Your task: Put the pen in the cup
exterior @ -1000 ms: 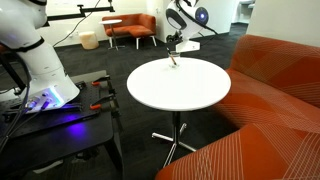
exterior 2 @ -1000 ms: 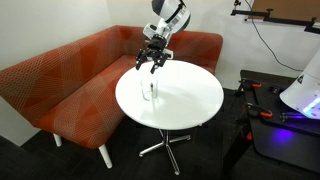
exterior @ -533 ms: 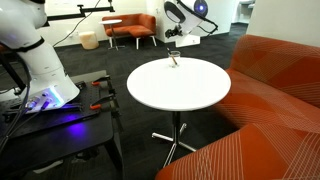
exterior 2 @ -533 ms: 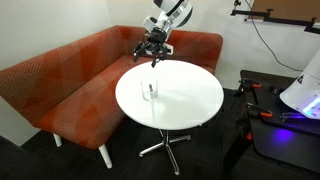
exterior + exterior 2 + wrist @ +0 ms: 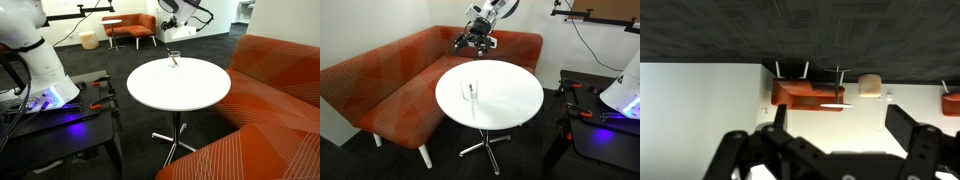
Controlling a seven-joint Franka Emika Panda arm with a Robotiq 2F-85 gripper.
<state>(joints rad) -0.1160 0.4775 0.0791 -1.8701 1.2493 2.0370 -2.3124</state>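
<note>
The clear cup [image 5: 175, 59] stands on the round white table [image 5: 180, 90] near its far edge; it also shows in an exterior view [image 5: 470, 92]. The thin orange-brown pen [image 5: 174, 61] appears to stand inside the cup, where its dark end shows [image 5: 471, 89]. My gripper [image 5: 169, 33] hangs well above the cup, open and empty; it shows in both exterior views [image 5: 475, 41]. In the wrist view my open fingers [image 5: 835, 140] frame a distant room; cup and pen are out of view there.
An orange sofa [image 5: 390, 80] wraps around the table's side. A black cart [image 5: 60, 125] with a white robot base [image 5: 35, 60] and a purple light stands beside it. An orange armchair [image 5: 805, 95] stands in the far room.
My gripper has risen nearly straight up, still above the cup. The cup and pen have not moved.
</note>
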